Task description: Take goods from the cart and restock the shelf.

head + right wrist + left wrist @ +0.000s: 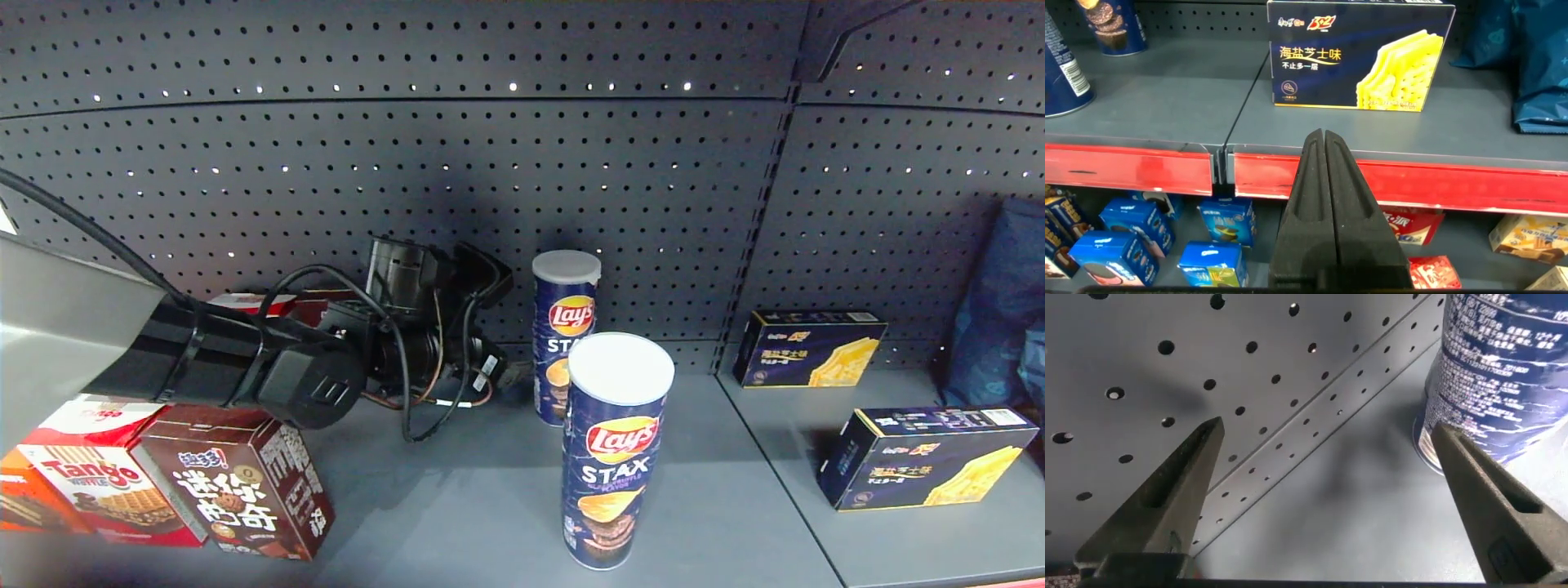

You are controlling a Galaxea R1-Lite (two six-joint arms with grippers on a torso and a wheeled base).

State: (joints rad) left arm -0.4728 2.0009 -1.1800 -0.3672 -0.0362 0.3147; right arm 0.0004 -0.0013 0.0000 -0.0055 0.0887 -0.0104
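In the head view the left arm (245,359) lies deep on the shelf (490,498) beside the rear chip can (565,327), which stands against the pegboard behind the front can (616,457), probably so that the row fills from the back. In the left wrist view the left gripper (1323,498) is spread and empty, with that can standing free just beside one finger. In the right wrist view the right gripper (1325,147) is pressed together on nothing before the shelf's red edge, seemingly parked clear.

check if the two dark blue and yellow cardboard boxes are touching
Apart. The head view shows bare grey shelf between the rear dark blue and yellow cardboard box and the front box.
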